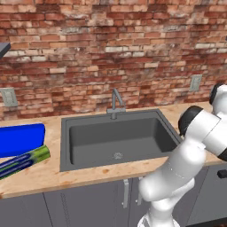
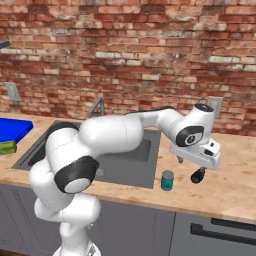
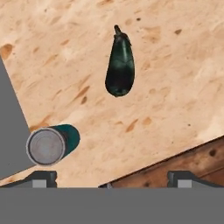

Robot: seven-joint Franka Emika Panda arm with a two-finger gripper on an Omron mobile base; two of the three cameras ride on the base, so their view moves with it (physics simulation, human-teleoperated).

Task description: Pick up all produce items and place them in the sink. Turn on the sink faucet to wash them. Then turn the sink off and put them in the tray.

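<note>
A near-black, teardrop-shaped produce item (image 3: 119, 65) lies on the wooden counter, right of the sink (image 2: 145, 150); it also shows under the hand as the produce item (image 2: 198, 176). My gripper (image 3: 113, 179) hovers above it, open and holding nothing, and appears from the side as the gripper (image 2: 191, 164). The dark grey sink (image 1: 117, 137) has its thin grey faucet (image 1: 116, 104) at the back rim, the same faucet (image 2: 97, 107) partly behind my arm. The blue tray (image 1: 20, 139) rests on the counter left of the sink, its corner seen as the tray (image 2: 12, 129).
A teal can (image 3: 52, 143) stands on the counter close to the produce item, between it and the sink edge; can (image 2: 167, 180). A green-and-blue striped box (image 1: 24, 160) lies in front of the tray. The brick wall runs behind the counter.
</note>
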